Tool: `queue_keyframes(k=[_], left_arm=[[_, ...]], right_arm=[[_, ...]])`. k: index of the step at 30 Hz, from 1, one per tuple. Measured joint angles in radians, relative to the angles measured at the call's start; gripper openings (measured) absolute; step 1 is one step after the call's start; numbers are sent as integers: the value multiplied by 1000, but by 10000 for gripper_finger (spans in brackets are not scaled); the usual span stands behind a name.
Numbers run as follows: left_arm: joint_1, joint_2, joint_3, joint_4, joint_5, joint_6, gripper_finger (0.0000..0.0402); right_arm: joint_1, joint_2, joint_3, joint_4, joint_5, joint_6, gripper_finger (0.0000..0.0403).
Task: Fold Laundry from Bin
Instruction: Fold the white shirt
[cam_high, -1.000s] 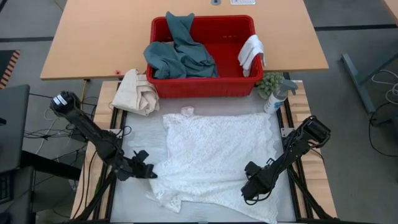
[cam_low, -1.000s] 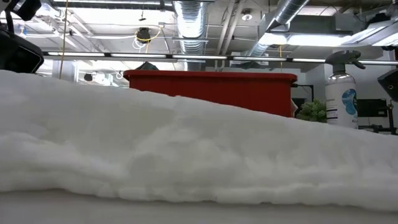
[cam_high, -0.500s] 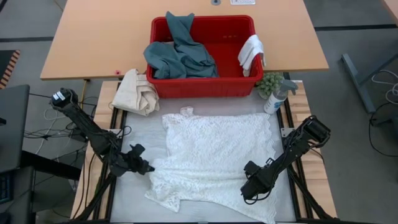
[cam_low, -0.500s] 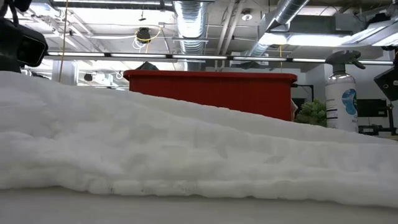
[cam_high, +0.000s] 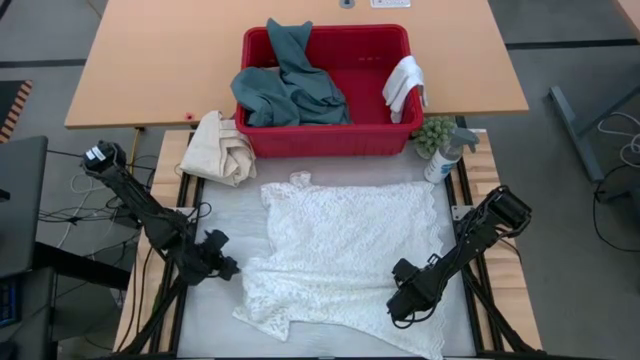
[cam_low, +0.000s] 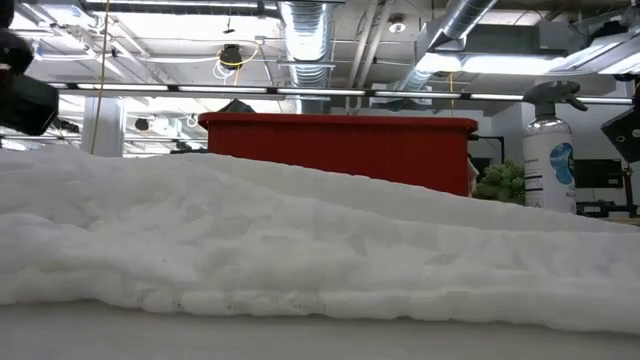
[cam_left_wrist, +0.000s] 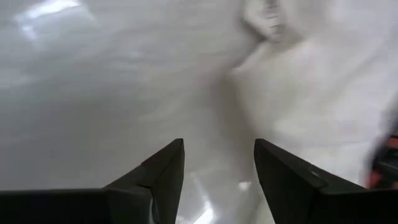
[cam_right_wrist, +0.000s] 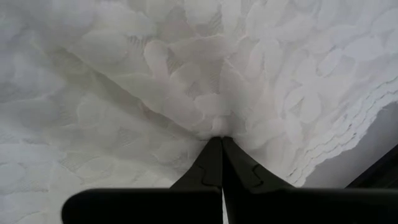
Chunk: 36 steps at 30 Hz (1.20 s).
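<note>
From above, a white textured lace-patterned cloth (cam_high: 345, 270) lies spread on the grey work mat in front of the rectangular red plastic bin (cam_high: 325, 140), which holds a large teal-green garment (cam_high: 290, 85) and a small white cloth (cam_high: 404, 84) draped over its right rim. The left gripper (cam_high: 228, 268) sits just beside the spread cloth's left edge, apart from it. The right gripper (cam_high: 397, 312) rests on the cloth near its lower right part. A cream bundled canvas cloth (cam_high: 220, 147) lies left of the bin; a spray bottle (cam_high: 445, 155) and a small green plant (cam_high: 432, 131) stand to its right.

At table height, the spread cloth (cam_low: 300, 250) fills the foreground in soft ridges, the bin (cam_low: 340, 145) behind it.

The left wrist view shows the left gripper (cam_left_wrist: 219, 163) with fingers spread and nothing between them, the cloth's edge (cam_left_wrist: 311, 93) just ahead.

The right wrist view shows the right gripper (cam_right_wrist: 220, 144) with fingertips pressed together, pinching a small peak of lace (cam_right_wrist: 205, 81).

The risk, as I judge it: the right pinch holds only a thin gather, so a pull could slip it free or drag the whole cloth askew, since the left side is now unheld.
</note>
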<state>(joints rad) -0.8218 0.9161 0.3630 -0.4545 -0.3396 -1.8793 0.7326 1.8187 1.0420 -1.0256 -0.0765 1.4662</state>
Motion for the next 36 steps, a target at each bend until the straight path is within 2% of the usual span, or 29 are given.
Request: queue_keyframes(k=[5, 12, 36], left_arm=[[-17, 0, 0, -82, 51, 15, 183], [-18, 0, 0, -86, -5, -5, 183], [-18, 0, 0, -138, -7, -11, 183]], right_arm=[[0, 0, 0, 3, -1, 0, 21], [0, 0, -1, 5, 0, 1, 21], [0, 0, 0, 7, 19, 10, 21]])
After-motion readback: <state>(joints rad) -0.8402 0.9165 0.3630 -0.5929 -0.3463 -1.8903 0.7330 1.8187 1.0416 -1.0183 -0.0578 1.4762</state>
